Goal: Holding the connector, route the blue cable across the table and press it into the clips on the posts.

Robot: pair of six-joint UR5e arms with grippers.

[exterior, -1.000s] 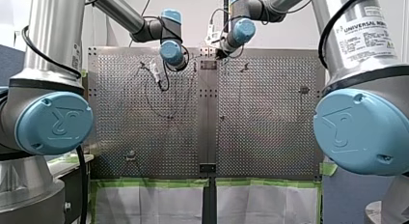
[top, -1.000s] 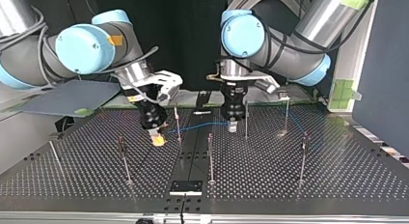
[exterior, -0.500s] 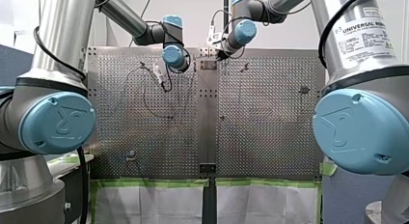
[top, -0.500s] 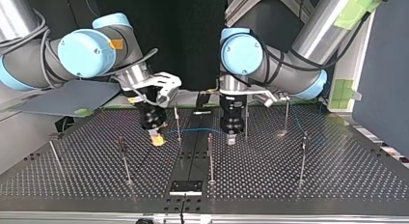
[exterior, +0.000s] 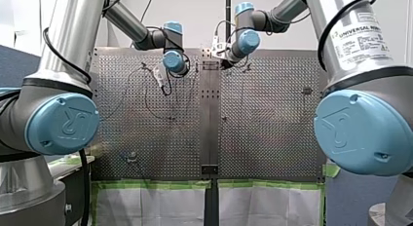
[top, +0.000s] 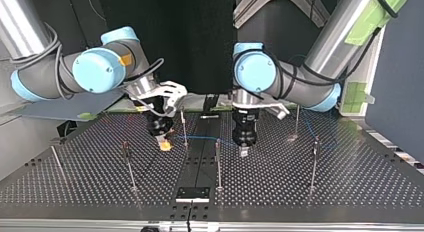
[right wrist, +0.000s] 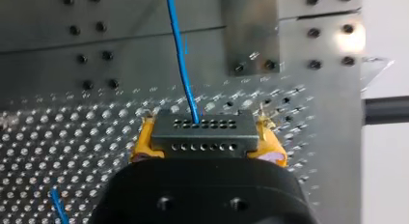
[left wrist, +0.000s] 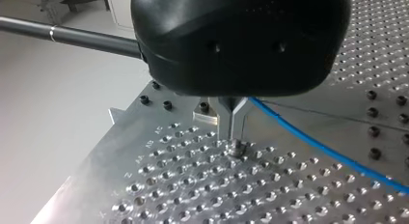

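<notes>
As the blue cable (right wrist: 181,55) looks thin and limp, hold the rigid connector (right wrist: 202,143), now clamped in my right tool (right wrist: 206,137); my left tool (left wrist: 233,130) is pinched closed.

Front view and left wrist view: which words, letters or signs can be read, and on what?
"UNIVERSAL ROB", then cut off: white label on my right arm; its small print is unreadable.
"R" logo: big blue joint caps, one each side.
"AC", "AB", "AA", "Z": engraved beside holes at the table edge; blurred, so uncertain.
</notes>
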